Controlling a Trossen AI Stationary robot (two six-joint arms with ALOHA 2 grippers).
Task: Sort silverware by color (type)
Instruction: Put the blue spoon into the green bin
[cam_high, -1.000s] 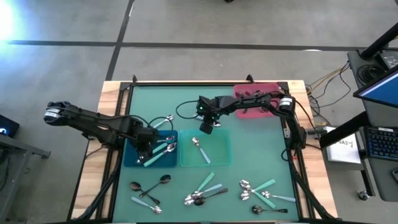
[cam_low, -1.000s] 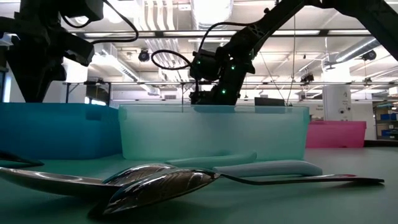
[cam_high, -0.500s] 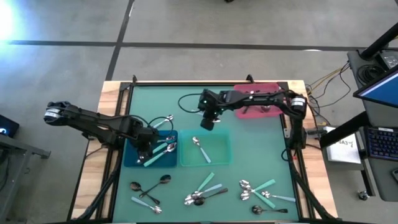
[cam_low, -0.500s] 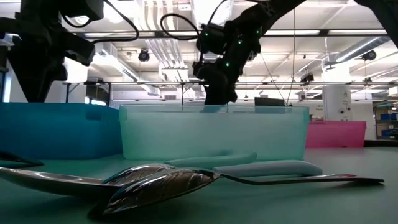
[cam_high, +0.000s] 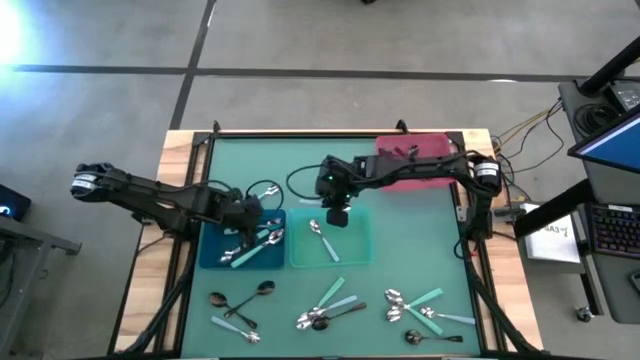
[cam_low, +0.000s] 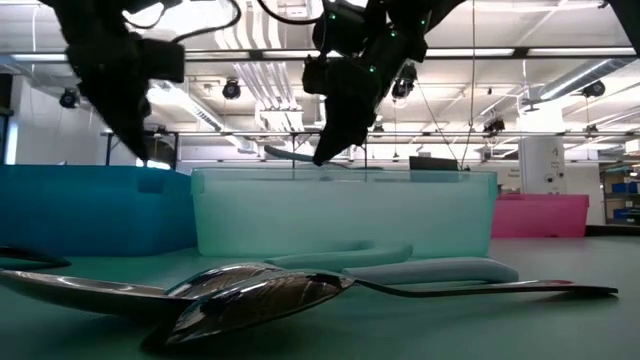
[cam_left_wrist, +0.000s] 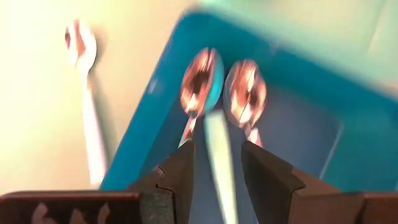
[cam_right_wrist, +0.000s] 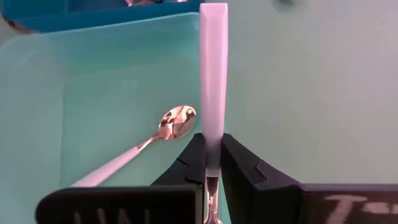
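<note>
My right gripper (cam_high: 337, 213) hangs over the far edge of the pale teal bin (cam_high: 350, 255), shut on a teal-handled spoon (cam_right_wrist: 213, 74). The low view shows this spoon (cam_low: 295, 153) above the bin's rim. One teal-handled spoon (cam_right_wrist: 155, 140) lies flat on the bin's floor. My left gripper (cam_left_wrist: 217, 162) stands open above the blue bin (cam_high: 212, 255), where shiny spoons (cam_left_wrist: 245, 93) lie. Loose spoons of the silverware (cam_high: 325, 310) lie on the mat by the near edge. My right gripper pinches the spoon between its two fingers at the handle's end by the metal neck (cam_right_wrist: 213, 155). The handle sticks out sideways across the fingers, roughly level, its free end (cam_right_wrist: 213, 9) toward the blue bin. The spoon is lifted clear above the teal bin. My left gripper has a pale handle (cam_left_wrist: 217, 149) showing in the gap between its fingers; whether they touch it I cannot tell.
A pink bin (cam_high: 415, 160) stands at the far right under the right arm. More spoons lie at the near left (cam_high: 240, 305) and near right (cam_high: 420, 310), and by the blue bin's far side (cam_high: 265, 192). A shiny spoon (cam_low: 250, 295) lies close before the low camera.
My right gripper has risen with the teal-handled spoon, rolled, and come a little toward the near edge, over the teal bin's far rim. My left gripper has tipped upward and drawn toward the blue bin's far side; its finger gap looks unchanged.
</note>
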